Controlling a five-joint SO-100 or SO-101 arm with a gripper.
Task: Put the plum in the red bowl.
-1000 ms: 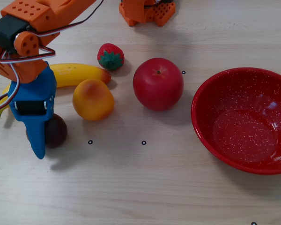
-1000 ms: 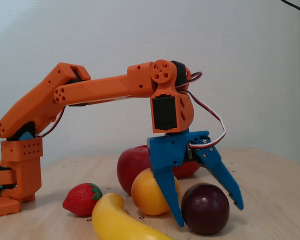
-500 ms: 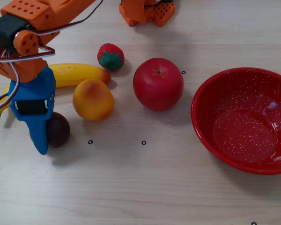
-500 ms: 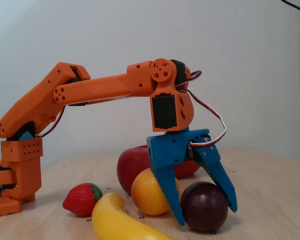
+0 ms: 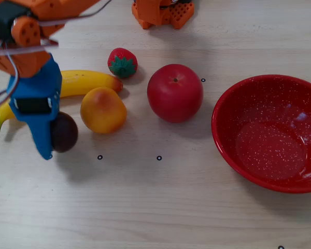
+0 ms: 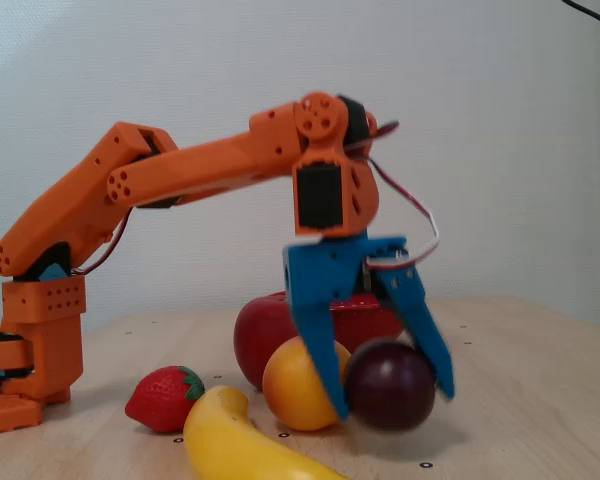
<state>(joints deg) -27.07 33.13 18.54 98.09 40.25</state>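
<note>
Hand point(image 6: 390, 395) was clamped on the plum point(image 6: 389, 385), one blue finger point(image 6: 315, 335) on the plum's left side and the other on its right in the side-on fixed view. Plum looked slightly blurred there, low over the table point(image 6: 520, 400); couldn't tell if it touched the wood or sat just above it.

In the top-down fixed view, the hand point(image 5: 52, 140) was at far left w/ the plum point(image 5: 65, 132) showing at its right edge, partly hidden by the blue finger. Orange fruit point(image 5: 103, 109) lay just beside the plum, to its right. Banana point(image 5: 88, 81) ran behind both, its left end sticking out to the left of the hand. Strawberry point(image 5: 123, 63) sat past the banana's tip; apple point(image 5: 174, 93) was to the right of the orange fruit, a small gap between.

Red bowl point(image 5: 272, 132) sat at far right, empty, cut by the frame edge, well apart from the plum w/ the apple between them. In the side-on fixed view, the bowl was mostly hidden behind the hand & apple point(image 6: 260, 335); only a red strip showed.

Arm base point(image 5: 162, 13) was at top centre of the top-down view.
</note>
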